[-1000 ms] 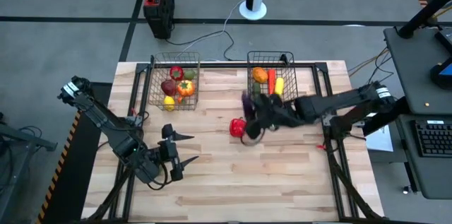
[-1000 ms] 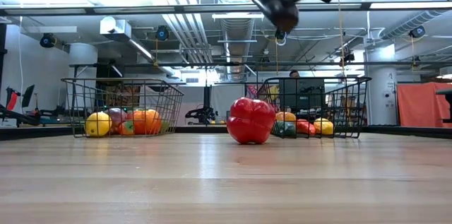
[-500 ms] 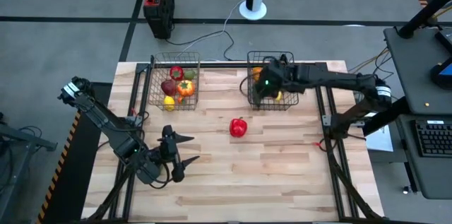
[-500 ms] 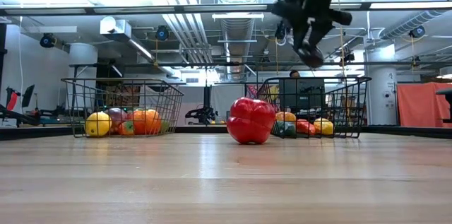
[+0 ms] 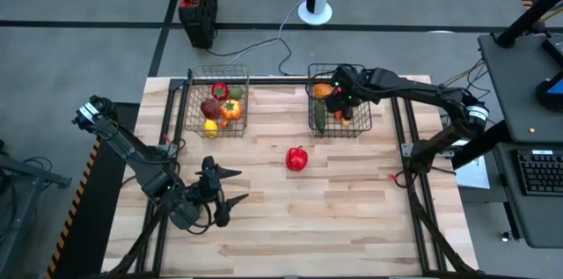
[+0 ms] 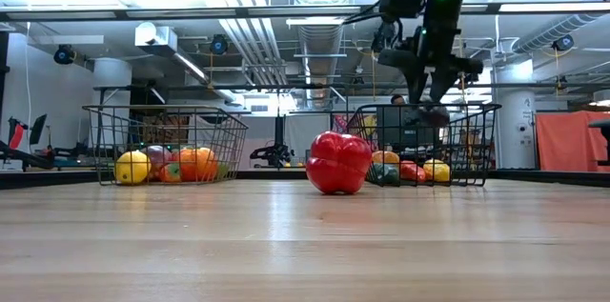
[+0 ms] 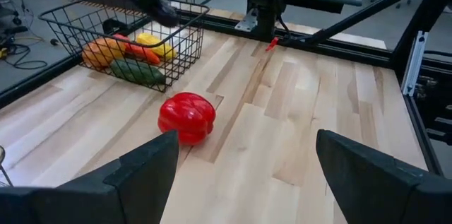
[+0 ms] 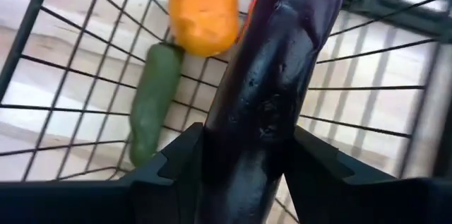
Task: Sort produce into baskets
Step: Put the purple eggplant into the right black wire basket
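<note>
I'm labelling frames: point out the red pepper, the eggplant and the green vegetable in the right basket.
red pepper (image 5: 297,157), high view, its top.
eggplant (image 8: 272,83), right wrist view, its middle.
green vegetable (image 8: 151,104), right wrist view, its middle.

You see a bench of pale, smooth wood planks, baskets of thin dark wire mesh, and a glossy purple eggplant away from a shiny red pepper.

You can't see the whole purple eggplant in the right wrist view; both its ends run off the picture, and it hides part of the right basket. From above, the arm covers that eggplant completely. In the low view, the left basket holds pieces bunched together, so you can't count them.
</note>
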You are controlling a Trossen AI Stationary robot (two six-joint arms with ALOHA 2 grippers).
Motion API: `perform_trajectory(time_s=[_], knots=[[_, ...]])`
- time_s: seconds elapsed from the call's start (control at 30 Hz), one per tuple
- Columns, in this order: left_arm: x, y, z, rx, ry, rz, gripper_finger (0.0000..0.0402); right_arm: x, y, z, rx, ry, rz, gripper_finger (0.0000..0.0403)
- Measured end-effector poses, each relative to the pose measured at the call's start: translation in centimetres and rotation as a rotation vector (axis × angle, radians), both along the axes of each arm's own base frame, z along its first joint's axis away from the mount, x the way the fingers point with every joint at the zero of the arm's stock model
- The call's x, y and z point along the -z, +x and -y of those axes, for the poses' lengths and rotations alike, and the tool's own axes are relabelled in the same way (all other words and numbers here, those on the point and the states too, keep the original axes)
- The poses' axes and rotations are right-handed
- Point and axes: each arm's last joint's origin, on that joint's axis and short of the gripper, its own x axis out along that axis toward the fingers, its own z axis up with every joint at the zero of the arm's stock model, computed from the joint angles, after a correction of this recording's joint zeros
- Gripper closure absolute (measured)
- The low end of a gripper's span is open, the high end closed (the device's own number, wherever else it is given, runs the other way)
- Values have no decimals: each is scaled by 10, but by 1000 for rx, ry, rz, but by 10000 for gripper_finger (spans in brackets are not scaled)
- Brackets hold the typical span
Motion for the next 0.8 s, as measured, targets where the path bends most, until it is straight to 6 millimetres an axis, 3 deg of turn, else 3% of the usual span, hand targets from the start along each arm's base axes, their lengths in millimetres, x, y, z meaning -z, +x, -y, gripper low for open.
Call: perform_trajectory(time_s=[0.47, 0.8], knots=[[0, 0, 0, -14, 24, 6, 86, 54, 18, 17, -12, 100, -104, 245], [0, 0, -1, -11, 34, 3, 86, 70, 23, 21, -15, 124, -152, 242]])
